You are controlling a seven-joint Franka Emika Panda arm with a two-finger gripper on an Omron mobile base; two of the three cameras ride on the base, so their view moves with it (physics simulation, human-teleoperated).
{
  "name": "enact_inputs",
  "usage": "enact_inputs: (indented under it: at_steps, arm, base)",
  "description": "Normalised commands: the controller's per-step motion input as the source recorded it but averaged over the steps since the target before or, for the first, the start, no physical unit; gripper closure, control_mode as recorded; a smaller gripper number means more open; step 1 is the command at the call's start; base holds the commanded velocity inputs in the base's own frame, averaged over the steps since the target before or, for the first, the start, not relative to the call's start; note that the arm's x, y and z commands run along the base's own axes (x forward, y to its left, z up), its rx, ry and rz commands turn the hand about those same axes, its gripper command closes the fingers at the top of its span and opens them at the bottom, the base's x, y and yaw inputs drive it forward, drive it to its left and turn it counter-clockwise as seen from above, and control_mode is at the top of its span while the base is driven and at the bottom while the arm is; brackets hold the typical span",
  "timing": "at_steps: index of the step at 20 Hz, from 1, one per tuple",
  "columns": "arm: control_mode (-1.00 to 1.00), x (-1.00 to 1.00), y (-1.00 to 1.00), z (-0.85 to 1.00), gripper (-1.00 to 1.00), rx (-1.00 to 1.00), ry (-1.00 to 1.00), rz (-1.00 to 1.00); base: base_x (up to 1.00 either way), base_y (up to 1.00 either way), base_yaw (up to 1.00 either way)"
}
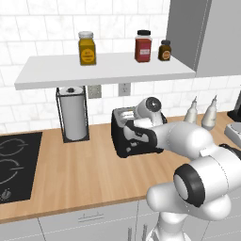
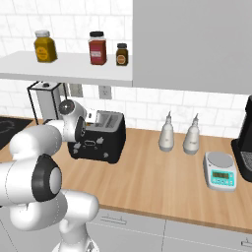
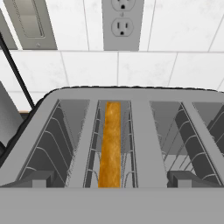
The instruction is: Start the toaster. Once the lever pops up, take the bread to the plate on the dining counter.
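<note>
The black toaster [image 1: 121, 141] [image 2: 101, 141] stands on the wooden wall counter [image 1: 84, 174], near the tiled wall. In the hand view I look down on its silver slotted top [image 3: 144, 140]. The bread [image 3: 110, 144], a thin golden slice, stands on edge deep in a middle slot. My gripper [image 1: 129, 123] [image 2: 87, 123] [image 3: 113, 181] hovers just above the toaster's top, pointing down. It is open, with one fingertip [image 3: 39, 179] on each side of the bread's slot and nothing gripped. The plate and the dining counter are out of view.
A paper towel holder [image 1: 74, 113] stands left of the toaster, with a cooktop [image 1: 14, 164] further left. To the right are two bottles [image 2: 167, 133], a scale [image 2: 220, 171] and a dark machine [image 2: 246, 142]. A shelf [image 1: 103, 68] with jars hangs overhead.
</note>
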Motion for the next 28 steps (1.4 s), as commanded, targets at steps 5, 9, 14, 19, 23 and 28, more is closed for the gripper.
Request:
enact_inputs:
  at_steps: [5,9,14,19,23,28]
  arm:
    - [-1.00,0.00,0.00,0.00,-1.00,0.00,0.00,0.00]
    - [-1.00,0.00,0.00,0.00,-1.00,0.00,0.00,0.00]
    - [-1.00,0.00,0.00,0.00,-1.00,0.00,0.00,0.00]
    - [-1.00,0.00,0.00,0.00,-1.00,0.00,0.00,0.00]
    - [-1.00,0.00,0.00,0.00,-1.00,0.00,0.00,0.00]
    - [-1.00,0.00,0.00,0.00,-1.00,0.00,0.00,0.00]
  base:
    - [0.00,0.00,0.00]
    - [0.00,0.00,0.00]
    - [0.00,0.00,0.00]
    - [0.00,0.00,0.00]
    - [0.00,0.00,0.00]
    - [0.00,0.00,0.00]
